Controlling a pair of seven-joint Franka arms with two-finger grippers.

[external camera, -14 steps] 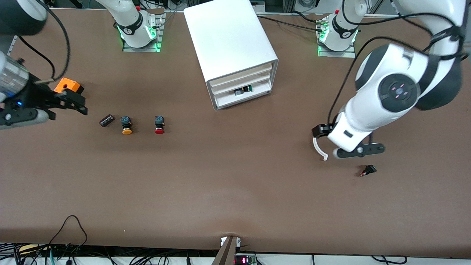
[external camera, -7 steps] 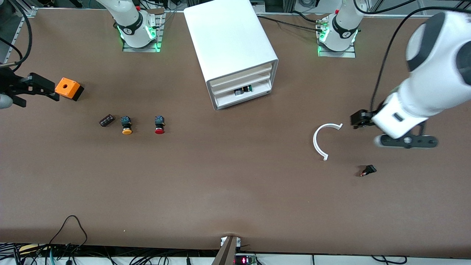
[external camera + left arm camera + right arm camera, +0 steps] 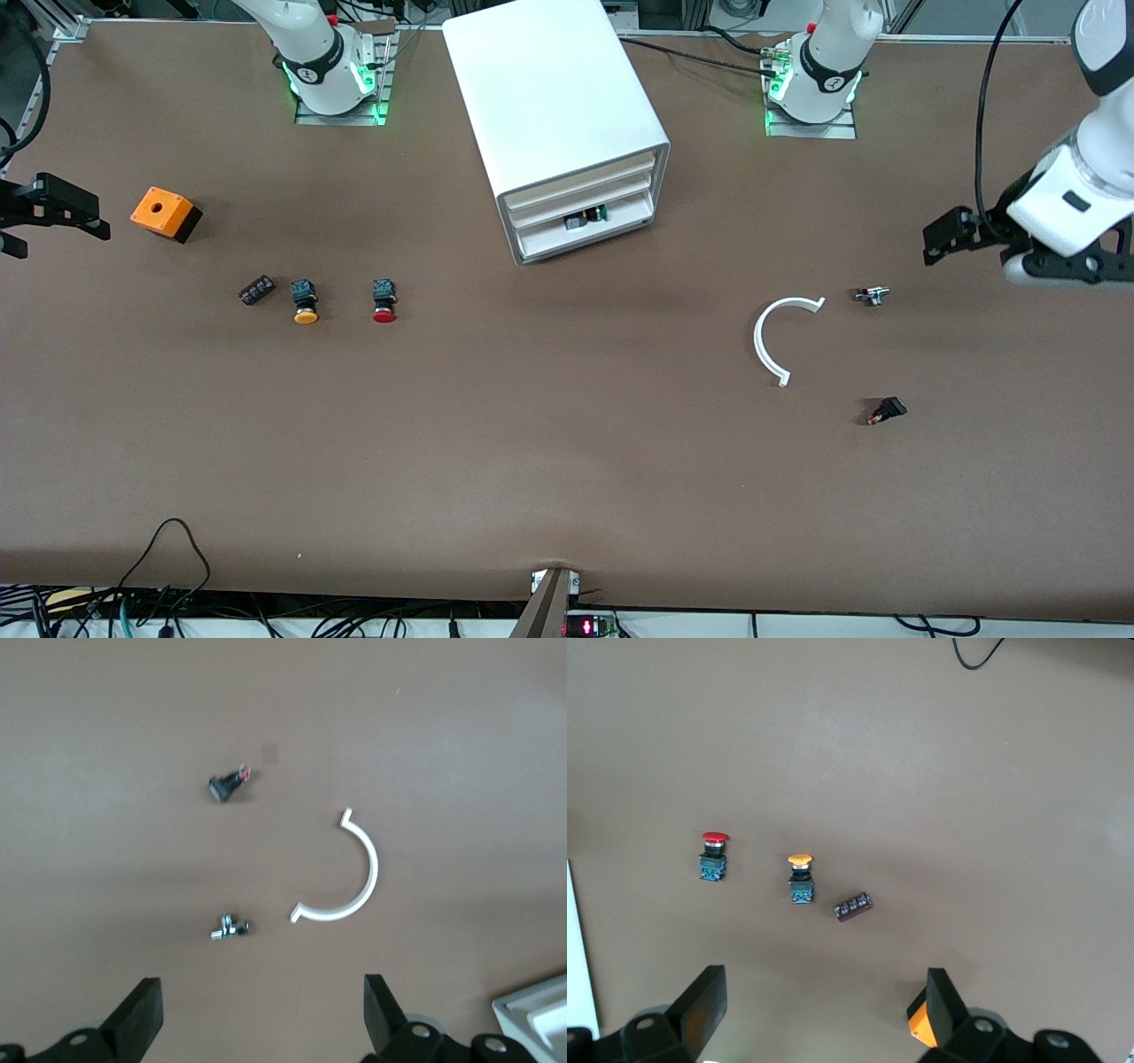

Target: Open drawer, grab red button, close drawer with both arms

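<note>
Front view: white cabinet (image 3: 567, 115) at the table's middle, near the arms' bases, all three tray drawers pushed in. Middle drawer (image 3: 580, 197) shut, just above the lowest one with its green-black part. Red-capped button (image 3: 384, 301) on the bare table, nearer the camera than the cabinet and toward the right arm's end, untouched. Beside it, still farther from the cabinet: yellow-capped button (image 3: 305, 302), small dark block (image 3: 257, 290), orange box (image 3: 163, 213). Toward the left arm's end from the cabinet: white curved strip (image 3: 772, 341), tiny metal part (image 3: 872, 295), small black switch (image 3: 887, 410). Right gripper (image 3: 44, 213) fingers spread apart, empty, up beside the orange box. Left gripper (image 3: 261, 1014) fingers wide apart, empty, up over the table near the metal part.
</note>
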